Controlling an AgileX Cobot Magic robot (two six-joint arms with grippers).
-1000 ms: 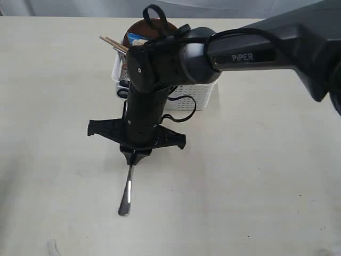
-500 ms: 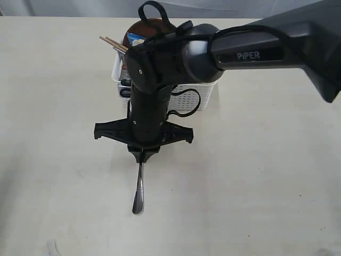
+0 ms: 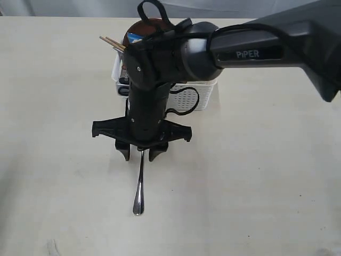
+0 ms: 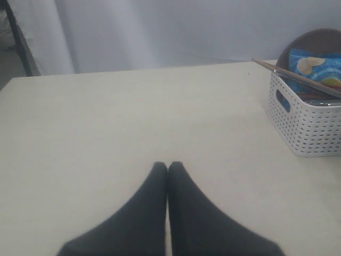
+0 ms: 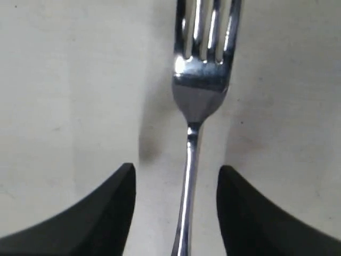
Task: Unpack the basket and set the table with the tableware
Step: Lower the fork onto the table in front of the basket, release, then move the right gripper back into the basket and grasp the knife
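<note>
The table [image 3: 266, 176] stretched pale and bare across the view. The white basket [image 3: 194, 95] stood toward its far edge, partly hidden behind the right arm, holding a brown plate [image 4: 314, 40], a blue chips bag [image 4: 317, 66] and chopsticks [image 3: 112, 42] that jutted over its rim. The right gripper [image 3: 140, 155] pointed down at the table just in front of the basket, its jaws spread apart and holding nothing. The fork [image 3: 139, 186] lay on the table, its handle running between those jaws without touching them. The left gripper [image 4: 168, 169] hung above the table, well apart from the basket, with its jaws pressed together and empty.
</note>
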